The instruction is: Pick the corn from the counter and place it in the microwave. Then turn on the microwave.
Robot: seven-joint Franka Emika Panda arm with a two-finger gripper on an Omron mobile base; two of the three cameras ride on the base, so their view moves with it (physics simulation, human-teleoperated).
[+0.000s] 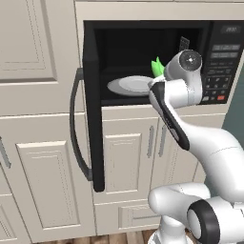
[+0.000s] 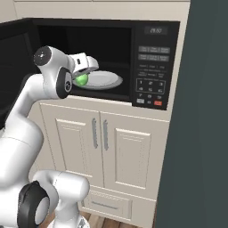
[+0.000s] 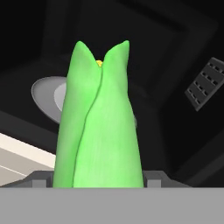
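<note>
I take the large black built-in microwave (image 1: 143,57) as my landmark. At its left edge the dark glass door (image 1: 93,119) stands swung wide open, edge-on to my left base camera, with the long curved grey handle (image 1: 76,128) on its outer face. Cream panelled cabinet doors (image 1: 128,162) sit directly below the microwave.

Inside the cavity I see the round grey glass plate (image 1: 131,86) lying flat on the floor of the microwave. At the mouth of the cavity, just over the plate's near-right rim in the left base view, is my two-finger gripper (image 2: 82,73). It is pinching the small bright green corn cob in pointed husk leaves (image 3: 99,127). In the hand view the corn rises between the two dark finger tips (image 3: 39,179), its husk points aimed into the microwave, with a speck of yellow at the tip. The jaws stand fairly wide, closed on the cob's sides. From the right base camera the corn (image 2: 81,79) shows as a green lump under the hand, just at the plate's near-left rim. I cannot tell whether the corn touches the plate.

On the microwave's right side is the keypad panel (image 2: 151,67), with a small red button (image 2: 157,103) at its lower end.
</note>
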